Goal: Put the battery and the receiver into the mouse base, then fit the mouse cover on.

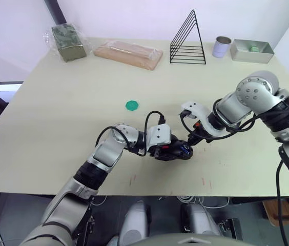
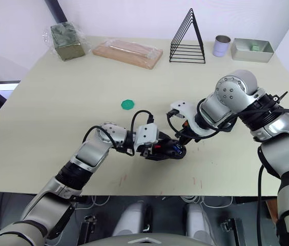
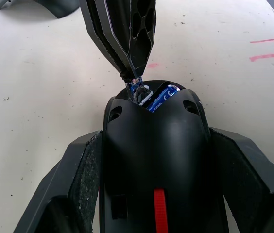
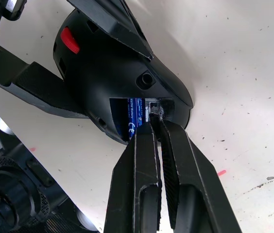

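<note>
My left gripper (image 1: 172, 151) is shut on the black mouse base (image 1: 178, 151), holding it by its sides near the table's front middle. The base's red patch (image 3: 160, 216) shows between the left fingers (image 3: 78, 179). The blue battery (image 3: 162, 98) lies inside the open bay at the base's far end. My right gripper (image 4: 156, 120) reaches in from the right, its tips at that bay and shut on a small silvery piece, the receiver (image 4: 154, 105). Beyond the base, a dark curved shell edge (image 3: 40, 7) lies on the table, seemingly the mouse cover.
A green disc (image 1: 131, 105) lies at mid-table. Along the far edge stand a green block (image 1: 68, 42), a wrapped wooden block (image 1: 129, 53), a black wire rack (image 1: 188, 43), a grey cup (image 1: 221, 47) and a metal tray (image 1: 252, 50).
</note>
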